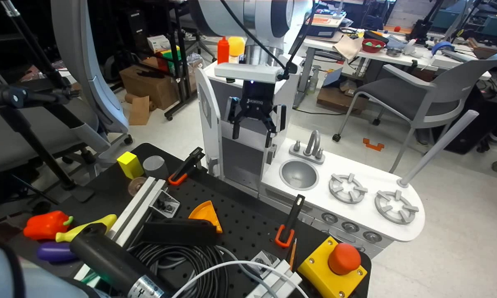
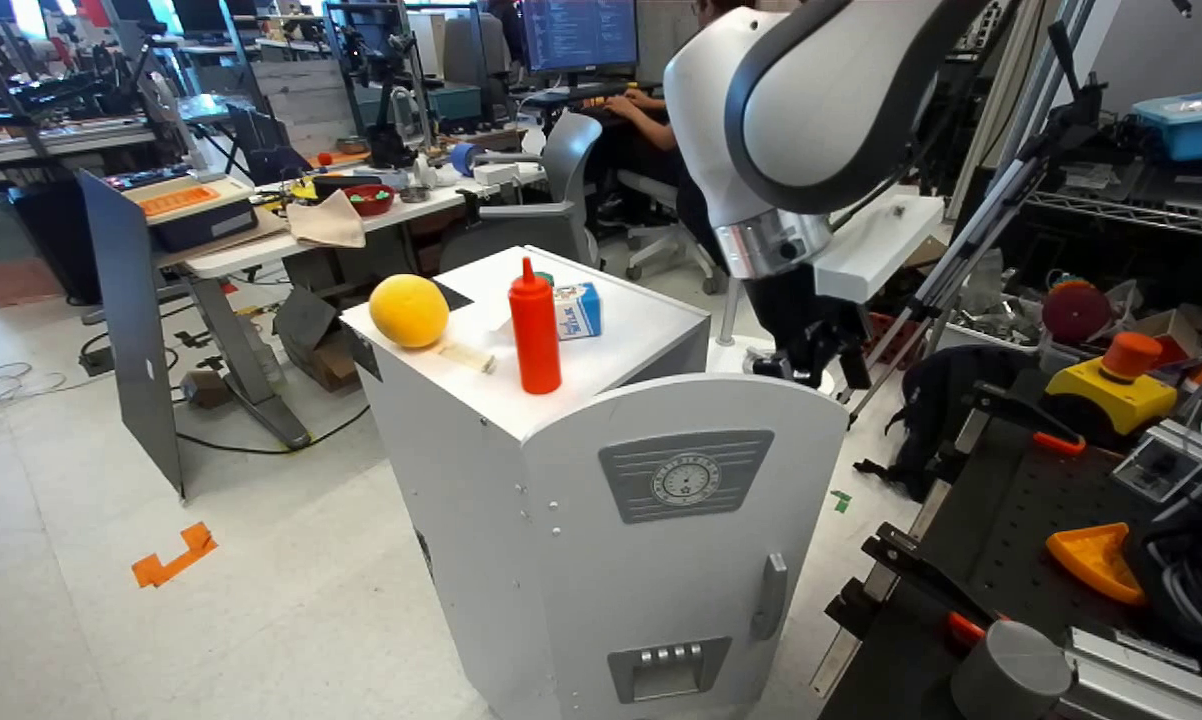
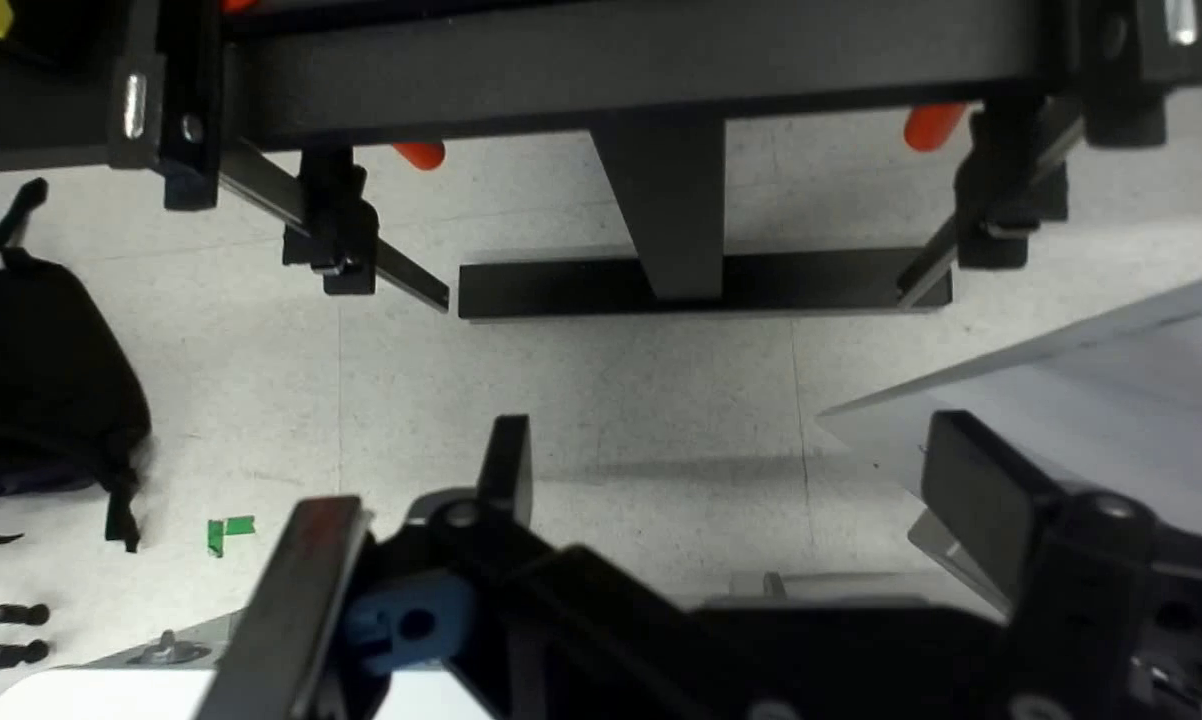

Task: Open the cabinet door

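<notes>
- The cabinet door [image 2: 681, 585] is swung outward at an angle from the tall unit [image 2: 441, 490], whose inner compartment [image 1: 240, 163] is exposed in an exterior view.
- A grey dial [image 2: 686, 480] and a handle [image 2: 770, 597] are borne on the door's outer face.
- The gripper [image 1: 252, 135] is held with fingers spread well apart; in an exterior view it is seen beyond the door's rounded top, contact being indeterminable.
- A red bottle [image 2: 535, 335] is stood on the unit's top; a sink [image 1: 299, 176] is set in the adjoining white counter [image 1: 372, 182].

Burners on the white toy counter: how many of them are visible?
2: one burner beside the sink, the other burner nearer the rounded end of the counter. None seems hidden.
</notes>
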You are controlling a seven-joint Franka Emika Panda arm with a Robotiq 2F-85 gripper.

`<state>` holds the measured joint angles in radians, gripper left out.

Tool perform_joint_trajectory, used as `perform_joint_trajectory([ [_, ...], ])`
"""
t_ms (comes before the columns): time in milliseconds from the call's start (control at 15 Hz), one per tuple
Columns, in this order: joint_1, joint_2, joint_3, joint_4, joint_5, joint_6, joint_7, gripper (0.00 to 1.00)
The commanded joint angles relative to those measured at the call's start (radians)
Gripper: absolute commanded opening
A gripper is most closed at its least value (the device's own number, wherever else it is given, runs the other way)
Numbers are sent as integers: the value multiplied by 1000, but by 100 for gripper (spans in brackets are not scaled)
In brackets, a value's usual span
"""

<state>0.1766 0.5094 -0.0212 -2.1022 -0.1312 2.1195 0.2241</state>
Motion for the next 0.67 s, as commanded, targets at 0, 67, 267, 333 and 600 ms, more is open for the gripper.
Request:
perform_joint_trajectory([
  [0,12,-87,13,-122,-66,25,-4,100],
  [67,14,-99,15,-137,-79,31,-1,100],
  [267,18,-154,3,-179,-149,108,18,100],
  [333,18,-174,1,-192,-175,134,25,100],
  [600,17,-313,7,-289,-267,234,52,100],
])
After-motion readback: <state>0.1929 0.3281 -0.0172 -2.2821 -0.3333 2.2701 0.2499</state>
